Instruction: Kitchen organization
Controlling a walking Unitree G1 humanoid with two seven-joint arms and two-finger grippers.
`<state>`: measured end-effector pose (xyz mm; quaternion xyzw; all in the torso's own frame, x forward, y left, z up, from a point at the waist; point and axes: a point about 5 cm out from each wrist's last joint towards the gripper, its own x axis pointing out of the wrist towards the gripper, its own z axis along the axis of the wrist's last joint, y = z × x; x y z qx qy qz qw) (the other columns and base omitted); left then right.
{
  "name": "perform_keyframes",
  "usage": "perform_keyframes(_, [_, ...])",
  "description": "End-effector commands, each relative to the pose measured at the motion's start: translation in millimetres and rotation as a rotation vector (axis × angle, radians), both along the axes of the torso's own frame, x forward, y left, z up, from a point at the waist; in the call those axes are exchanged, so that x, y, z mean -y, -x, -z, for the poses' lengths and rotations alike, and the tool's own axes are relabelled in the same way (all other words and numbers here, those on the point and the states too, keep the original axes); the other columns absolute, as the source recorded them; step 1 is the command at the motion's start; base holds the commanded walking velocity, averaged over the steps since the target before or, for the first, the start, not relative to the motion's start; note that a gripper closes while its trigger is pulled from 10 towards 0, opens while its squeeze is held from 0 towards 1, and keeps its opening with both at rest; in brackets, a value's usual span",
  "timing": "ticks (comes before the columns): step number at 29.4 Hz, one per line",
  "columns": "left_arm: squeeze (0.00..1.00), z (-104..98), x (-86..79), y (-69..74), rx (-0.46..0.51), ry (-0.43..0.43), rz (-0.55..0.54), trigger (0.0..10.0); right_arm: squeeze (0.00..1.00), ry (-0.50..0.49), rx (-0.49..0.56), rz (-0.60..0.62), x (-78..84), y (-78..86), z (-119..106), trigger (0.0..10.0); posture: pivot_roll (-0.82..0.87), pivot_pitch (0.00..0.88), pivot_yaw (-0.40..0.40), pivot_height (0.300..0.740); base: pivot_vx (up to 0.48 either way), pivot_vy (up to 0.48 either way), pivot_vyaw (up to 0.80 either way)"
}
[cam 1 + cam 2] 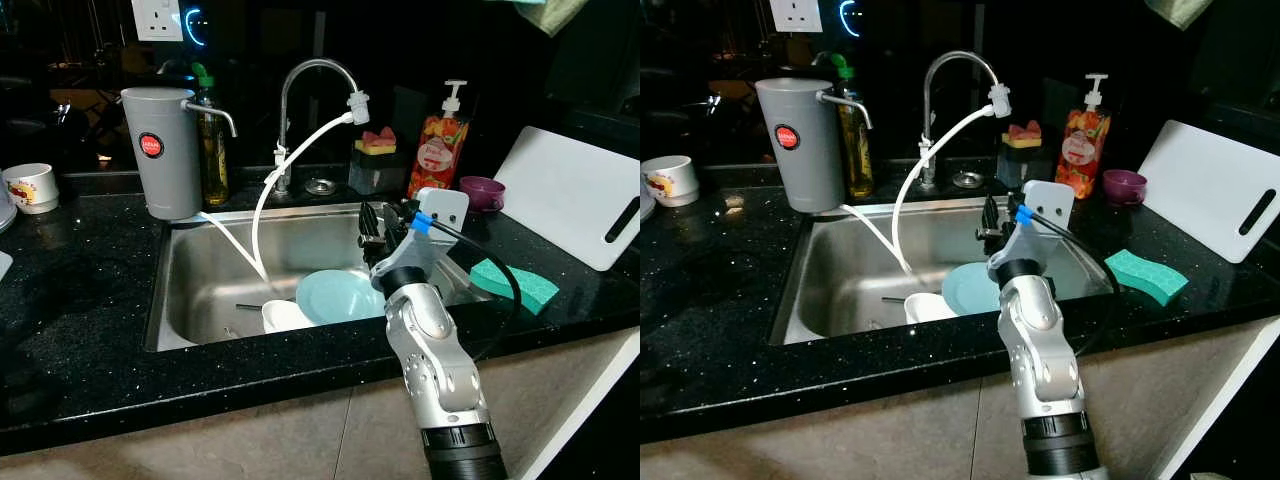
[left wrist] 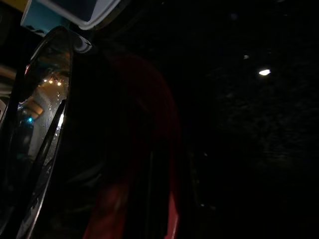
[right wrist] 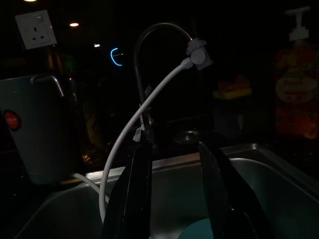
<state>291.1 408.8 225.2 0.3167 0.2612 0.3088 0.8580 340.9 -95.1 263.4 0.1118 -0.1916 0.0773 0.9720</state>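
Right gripper [image 1: 372,222] hovered over steel sink [image 1: 190,262], fingers [image 3: 138,194] apart w/ nothing between, light blue plate [image 1: 338,295] & white bowl [image 1: 285,316] lay below, left gripper's state unclear.

A home kitchen: steel sink [image 1: 190,290], tap [image 1: 305,85], soap bottle [image 1: 438,150].

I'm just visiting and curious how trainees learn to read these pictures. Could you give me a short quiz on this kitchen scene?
1. True or false: the right pincer is holding the light blue plate.
2. Which lies on the counter right of the sink? A) green sponge B) white mug C) grey water filter jug
3. Fill in: a white hose runs from the tap spout down into the ____.

Key
1. False: its fingers are open, above the basin, holding nothing.
2. A
3. sink
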Motion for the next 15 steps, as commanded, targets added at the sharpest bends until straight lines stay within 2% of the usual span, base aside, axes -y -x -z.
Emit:
perform_keyframes(1, [0.00, 17.7, -2.6, 4.7, -0.058, 0.047, -0.030, 3.6, 0.00, -0.015, -0.004, -0.007, -0.1, -1.9, 0.0, 10.0, 0.20, 0.046, -0.049, 0.740, 0.000, 0.000, 0.00])
perform_keyframes(2, [0.00, 17.2, -3.1, 4.9, -0.056, 0.047, -0.031, 3.1, 0.00, -0.015, -0.004, -0.007, 0.0, -2.0, 0.1, 10.0, 0.20, 0.046, -0.049, 0.740, 0.000, 0.000, 0.00])
perform_keyframes(3, [0.00, 16.4, -3.7, 5.0, -0.054, 0.047, -0.032, 0.0, 0.00, -0.016, -0.004, -0.007, -0.1, -2.0, 0.0, 10.0, 0.20, 0.046, -0.049, 0.740, 0.000, 0.000, 0.00])
perform_keyframes(11, [0.00, 15.6, -3.4, 4.2, -0.047, 0.050, -0.030, 0.0, 0.00, -0.017, -0.004, -0.011, -0.7, -2.4, -0.2, 10.0, 0.20, 0.042, -0.050, 0.740, 0.000, 0.000, 0.00])
perform_keyframes(12, [0.00, 15.7, -2.9, 3.6, -0.047, 0.051, -0.025, 0.8, 0.00, -0.017, -0.004, -0.012, -0.8, -2.5, -0.2, 10.0, 0.20, 0.042, -0.050, 0.740, 0.000, 0.000, 0.00])
perform_keyframes(13, [0.00, 15.8, -2.5, 3.2, -0.047, 0.052, -0.022, 10.0, 0.00, -0.016, -0.004, -0.012, -0.8, -2.5, -0.2, 10.0, 0.20, 0.042, -0.050, 0.740, 0.000, 0.000, 0.00])
perform_keyframes(15, [0.00, 16.2, -1.7, 2.5, -0.049, 0.053, -0.018, 10.0, 0.00, -0.016, -0.004, -0.012, -0.8, -2.7, -0.3, 10.0, 0.20, 0.040, -0.051, 0.740, 0.000, 0.000, 0.00])
